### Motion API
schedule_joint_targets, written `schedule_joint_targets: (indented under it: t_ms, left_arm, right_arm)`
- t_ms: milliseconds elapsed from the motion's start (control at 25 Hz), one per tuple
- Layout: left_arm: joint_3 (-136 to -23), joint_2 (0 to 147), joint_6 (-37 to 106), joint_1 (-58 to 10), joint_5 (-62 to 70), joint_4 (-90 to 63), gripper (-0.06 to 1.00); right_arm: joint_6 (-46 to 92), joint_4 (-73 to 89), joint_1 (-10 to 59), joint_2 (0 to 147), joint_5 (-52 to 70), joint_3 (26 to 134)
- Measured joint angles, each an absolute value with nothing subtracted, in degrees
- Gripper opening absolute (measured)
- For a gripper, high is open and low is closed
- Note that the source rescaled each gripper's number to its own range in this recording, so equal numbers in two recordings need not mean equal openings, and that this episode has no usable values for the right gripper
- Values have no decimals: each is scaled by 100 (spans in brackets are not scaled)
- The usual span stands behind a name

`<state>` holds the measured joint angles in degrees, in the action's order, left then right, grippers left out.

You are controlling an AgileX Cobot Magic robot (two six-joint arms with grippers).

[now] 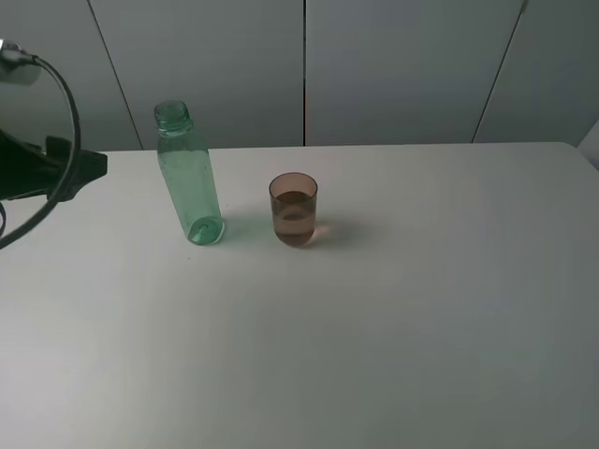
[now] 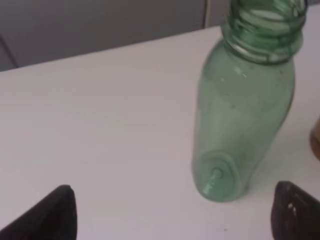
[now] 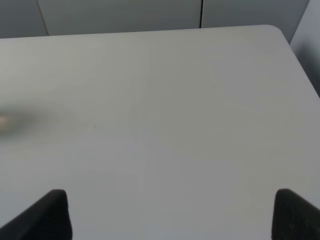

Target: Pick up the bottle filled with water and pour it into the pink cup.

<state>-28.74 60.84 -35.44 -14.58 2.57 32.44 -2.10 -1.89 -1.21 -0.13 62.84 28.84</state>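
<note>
- The bottle stands upright on the white table, uncapped, toward the left of the tabletop and just beside the pink cup, the two apart.
- Its green-tinted plastic is clear and smooth. I would guess it is slippery, gives a little under a squeeze, and is top-heavy if gripped low. How much water it holds I cannot tell from here.
- The straight body below the shoulder looks like the place to take hold; the threaded neck is narrow, and with no cap a tilt could spill early.
- The cup is small and handleless, with brownish liquid showing inside; it looks light enough to tip if nudged.
- The left gripper has its jaws spread wide and holds nothing; the bottle sits ahead of it, nearer one finger.
- The right gripper is also wide apart, empty, over bare table well away from both objects.
</note>
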Motion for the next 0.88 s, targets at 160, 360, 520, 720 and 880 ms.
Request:
schedule_joint_targets:
  t_ms: [160, 360, 520, 720, 880]
  left_arm:
    - [-3415, 4915, -2876, -1570, 2263, 2420, 100]
    - [-4082, 4086, -2302, -1570, 4503, 1903, 100]
    - [-4119, 3664, -2121, -1570, 5776, 1796, 100]
    - [-4119, 2883, -1911, -1570, 6434, 1581, 100]
    - [-3876, 2051, -1533, -1570, 6486, 1362, 100]
  right_arm:
    - [-210, -189, -121, -13, 6284, 2884]
    - [-210, -189, -121, -13, 6284, 2884]
    - [-210, -189, -121, -13, 6284, 2884]
    - [-210, -189, -121, -13, 6284, 2884]
    - [-210, -189, -121, -13, 6284, 2884]
